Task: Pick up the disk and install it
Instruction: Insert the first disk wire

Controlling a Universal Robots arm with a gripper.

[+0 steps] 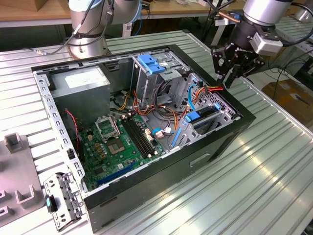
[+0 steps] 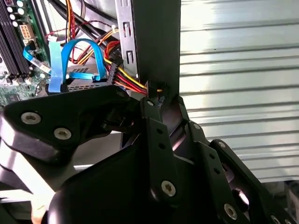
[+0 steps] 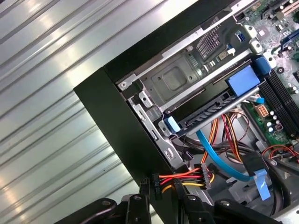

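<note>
**Disk seated in drive bay, claw part open around power connector at case wall**

Disk (image 1: pixel 205 115) lies flat in the lower metal drive bay (image 1: pixel 222 110) of the open computer case (image 1: pixel 161 174), in the case corner toward the exterior view's right. In the first wrist view the disk (image 3: pixel 210 111) shows as a dark slab slotted into the bay, with blue plastic rail tabs at its ends. Nothing grips it.

Gripper (image 1: pixel 227 77) hangs over the case wall just beside that bay, clear of the disk. In both wrist views its fingers (image 3: pixel 142 200) stand part open, with the black power connector (image 3: pixel 156 184) at the tips but not yet pinched, right at the wall's top edge. From the connector, red, yellow and black wires (image 3: pixel 184 176) run to a second black plug (image 3: pixel 205 173) inside the case. In the second wrist view the gripper (image 2: pixel 163 100) meets the same connector (image 2: pixel 159 88) against the wall.

A blue data cable (image 3: pixel 212 156) curves behind the disk. The motherboard (image 1: pixel 117 142) covers the case floor. The grey power-supply box (image 1: pixel 80 83) sits in the far corner, and a blue latch (image 1: pixel 149 63) tops the upright drive cage. The case rests on a ribbed metal table (image 1: pixel 254 186).
</note>
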